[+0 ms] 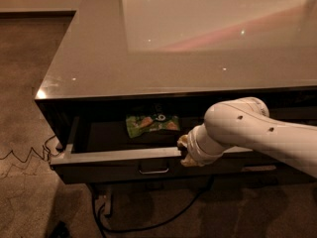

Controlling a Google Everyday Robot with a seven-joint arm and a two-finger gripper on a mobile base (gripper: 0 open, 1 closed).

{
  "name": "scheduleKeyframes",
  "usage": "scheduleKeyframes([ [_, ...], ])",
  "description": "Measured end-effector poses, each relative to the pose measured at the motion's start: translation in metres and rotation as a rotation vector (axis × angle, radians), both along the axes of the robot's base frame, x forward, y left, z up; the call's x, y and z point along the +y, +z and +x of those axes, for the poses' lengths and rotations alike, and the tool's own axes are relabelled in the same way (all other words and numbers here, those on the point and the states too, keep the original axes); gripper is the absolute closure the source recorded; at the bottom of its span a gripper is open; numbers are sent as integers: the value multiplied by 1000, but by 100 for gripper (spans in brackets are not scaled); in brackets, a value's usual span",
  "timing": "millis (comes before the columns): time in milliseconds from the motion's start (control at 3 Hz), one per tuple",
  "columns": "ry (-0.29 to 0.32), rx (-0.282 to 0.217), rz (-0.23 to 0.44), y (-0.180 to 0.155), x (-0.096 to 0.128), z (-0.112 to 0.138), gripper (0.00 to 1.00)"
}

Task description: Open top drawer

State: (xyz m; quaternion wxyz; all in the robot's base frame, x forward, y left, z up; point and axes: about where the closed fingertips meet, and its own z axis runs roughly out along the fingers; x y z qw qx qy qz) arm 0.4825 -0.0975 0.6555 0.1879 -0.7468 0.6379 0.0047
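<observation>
The top drawer [114,163] of a dark cabinet stands pulled out toward me, its pale top rim and dark front in the lower middle of the camera view. A small loop handle [153,170] sits at the centre of the front. My gripper [185,150] rests on the drawer front's top edge, just right of the handle, at the end of my white arm [257,133], which comes in from the right. Inside the drawer lies a green snack bag [151,124].
A glossy grey tabletop [173,43] overhangs the drawer. A second handle [255,168] shows on the front to the right, partly behind my arm. Black cables [148,224] trail on the carpet under the cabinet, and a thin wire [22,155] lies at the left.
</observation>
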Motion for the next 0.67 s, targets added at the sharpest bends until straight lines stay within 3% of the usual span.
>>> scheduleKeyframes([
  [333, -77, -14, 40, 13, -3, -27, 62],
  [667, -78, -14, 40, 16, -3, -26, 39],
])
